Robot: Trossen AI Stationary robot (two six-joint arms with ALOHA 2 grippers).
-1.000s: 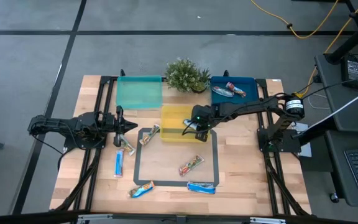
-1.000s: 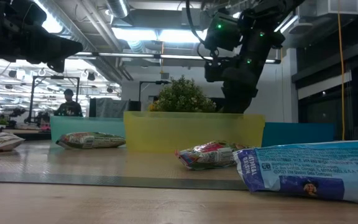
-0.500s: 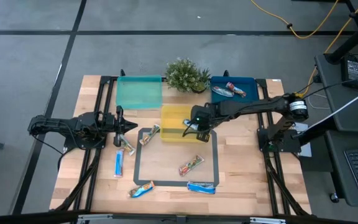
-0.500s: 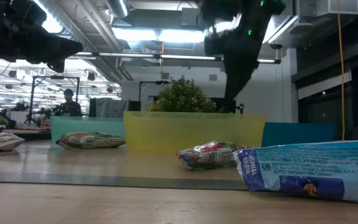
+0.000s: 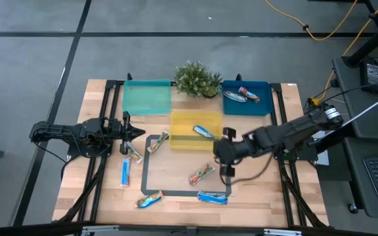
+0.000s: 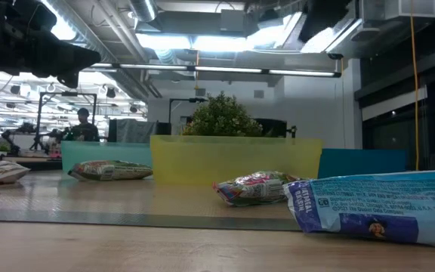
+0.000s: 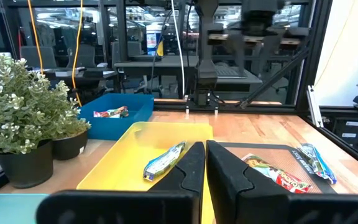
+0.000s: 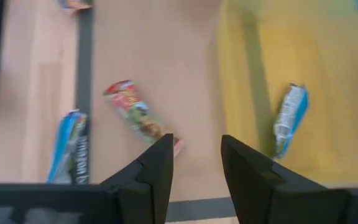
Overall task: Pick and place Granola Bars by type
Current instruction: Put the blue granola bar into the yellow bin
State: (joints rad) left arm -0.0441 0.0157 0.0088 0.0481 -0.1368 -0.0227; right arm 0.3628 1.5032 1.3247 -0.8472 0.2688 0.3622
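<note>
Right gripper (image 5: 226,172) at frame centre-right, fingers spread, pinching nothing. Red-green granola bar (image 5: 202,174) lies just left of it, crinkled foil, oblong. Blue-wrapped bar (image 5: 203,132) rests in yellow plastic tray (image 5: 179,124) above. Left gripper (image 5: 140,132), mid-left, pressed together, empty.

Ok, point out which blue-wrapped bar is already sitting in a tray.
The blue bar lying inside the yellow tray. The other blue ones lie on the bare table: one at the left, one along the front edge of the taped square.
</note>
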